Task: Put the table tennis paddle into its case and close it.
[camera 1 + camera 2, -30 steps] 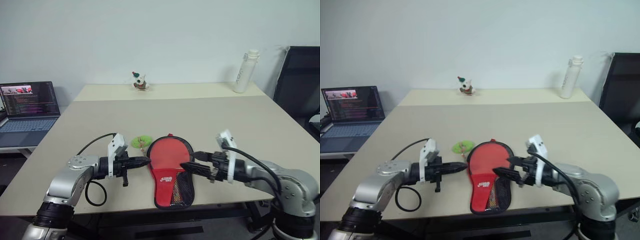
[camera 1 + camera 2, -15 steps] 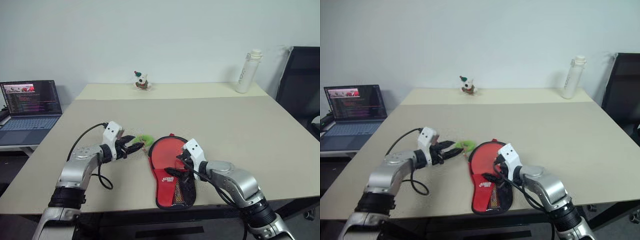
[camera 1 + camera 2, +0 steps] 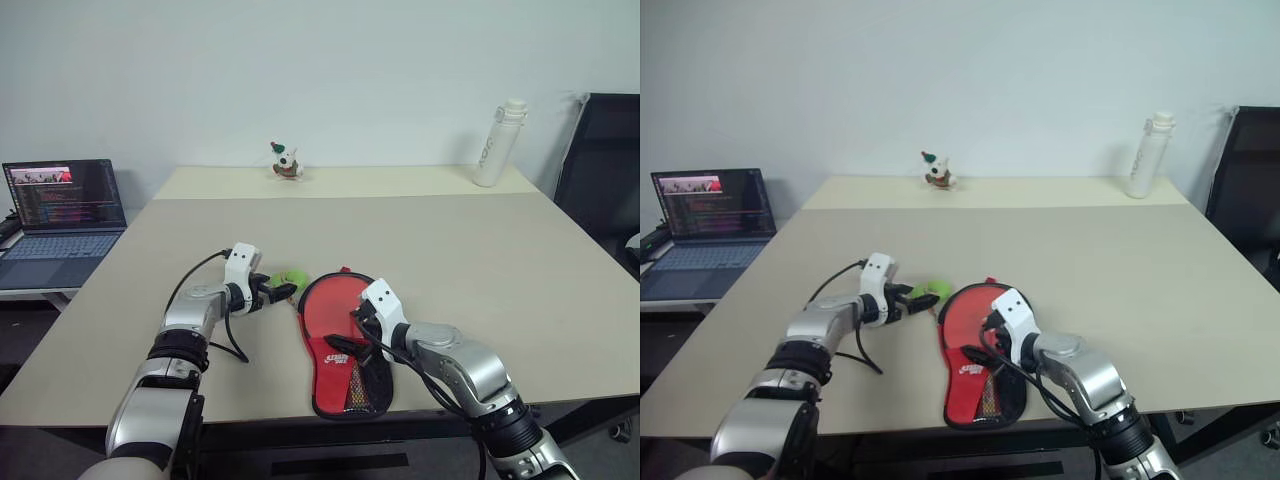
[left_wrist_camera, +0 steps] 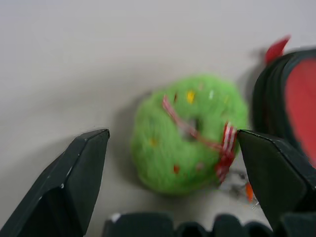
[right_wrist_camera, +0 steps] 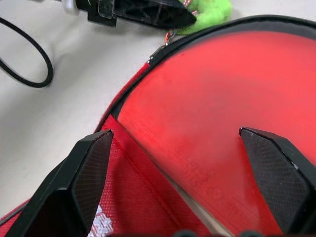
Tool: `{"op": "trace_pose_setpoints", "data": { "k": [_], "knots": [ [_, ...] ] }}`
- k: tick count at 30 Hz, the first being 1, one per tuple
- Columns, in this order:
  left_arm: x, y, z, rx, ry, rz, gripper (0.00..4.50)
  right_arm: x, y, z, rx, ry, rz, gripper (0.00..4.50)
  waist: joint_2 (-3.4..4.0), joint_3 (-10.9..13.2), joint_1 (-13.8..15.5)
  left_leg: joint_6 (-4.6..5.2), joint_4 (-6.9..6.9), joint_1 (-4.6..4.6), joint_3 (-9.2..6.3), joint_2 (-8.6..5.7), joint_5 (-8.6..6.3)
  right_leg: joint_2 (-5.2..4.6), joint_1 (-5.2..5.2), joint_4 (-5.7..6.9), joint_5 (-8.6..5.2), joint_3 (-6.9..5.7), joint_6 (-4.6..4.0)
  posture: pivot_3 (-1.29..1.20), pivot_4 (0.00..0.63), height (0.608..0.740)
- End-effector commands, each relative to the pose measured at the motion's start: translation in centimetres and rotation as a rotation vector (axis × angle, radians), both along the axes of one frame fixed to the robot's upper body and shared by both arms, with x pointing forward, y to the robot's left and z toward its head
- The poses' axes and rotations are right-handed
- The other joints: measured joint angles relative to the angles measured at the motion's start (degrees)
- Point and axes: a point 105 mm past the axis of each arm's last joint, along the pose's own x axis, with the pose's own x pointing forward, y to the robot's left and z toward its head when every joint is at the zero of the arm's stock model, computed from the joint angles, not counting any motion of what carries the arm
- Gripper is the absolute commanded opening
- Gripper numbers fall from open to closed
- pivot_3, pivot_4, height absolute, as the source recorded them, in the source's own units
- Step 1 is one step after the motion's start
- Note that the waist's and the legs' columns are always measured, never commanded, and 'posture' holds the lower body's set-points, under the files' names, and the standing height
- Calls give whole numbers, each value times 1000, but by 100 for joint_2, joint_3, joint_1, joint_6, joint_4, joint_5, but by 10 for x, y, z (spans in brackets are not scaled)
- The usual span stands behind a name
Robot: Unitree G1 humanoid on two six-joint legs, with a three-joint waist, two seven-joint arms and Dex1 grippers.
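Here, line by line:
Left gripper [image 4: 173,163]: its two black fingers are standing wide apart and gripping nothing; they are flanking a fluffy green charm [image 4: 190,133] without touching it.
Right gripper [image 5: 185,173]: its jaws are likewise spread wide and holding nothing, hovering just over the red rubber face.
Table tennis paddle [image 5: 222,118]: it is lying inside the open pouch, its round red face showing up through the unzipped opening; the handle is hiding under the pouch's red panel, so its seating cannot be told.
Case [image 3: 345,385]: it is lying flat near the front edge of the table [image 3: 480,250], its round end pointing away from the robot and its red logo and mesh pocket end pointing toward it; the zip around the round end is standing open.
Green charm: it is sitting on the table just beside the case's round end, on the robot's left, with a striped ribbon and a small ring running toward the zip.
Background: a laptop [image 3: 60,215] is glowing at far left, a white bottle [image 3: 495,140] is standing at the far right, and a small figurine [image 3: 285,162] is sitting at the far edge.
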Motion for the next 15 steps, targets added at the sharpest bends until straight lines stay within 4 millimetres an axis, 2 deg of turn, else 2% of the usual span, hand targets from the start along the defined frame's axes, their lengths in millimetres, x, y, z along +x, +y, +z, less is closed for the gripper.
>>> {"op": "trace_pose_setpoints", "data": {
  "k": [1, 2, 5, 10, 15],
  "knots": [
    [-4, -14, -7, 7, 26, -84, 4487, 5, 1, 14, 22, -65, -18, 4500, -1, -1, 0, 0, 0, 0, 0, 0, 0, 0, 1, 2, 0, 1, 0, 0, 150, 740],
    [-4, -15, -9, 12, 27, -89, 4487, 6, 1, 14, 21, -71, -24, 4500, -1, -1, 0, 0, 1, 1, 0, 0, 0, -1, 1, 2, 0, 1, 0, 0, 150, 740],
    [-5, -15, -12, 30, 28, -98, 3952, 7, 3, 22, 54, -97, -25, 4500, -1, -1, 7, 0, 1, 0, 0, 1, 0, -2, 1, 2, 0, 2, 0, 0, 150, 740],
    [-5, -16, -12, 24, 20, -100, 2178, 9, 13, 34, 99, -131, -17, 4500, -2, -1, 6, 0, 2, 1, 0, 1, 0, -2, 1, 2, 0, 2, 0, 0, 150, 740],
    [-5, -15, -10, 11, 11, -92, 460, 17, 20, 26, 58, -134, -28, 4500, -2, -1, 4, 0, 2, 3, 0, 1, 0, -1, 1, 7, 0, 1, 0, 0, 150, 740]
  ]
}}
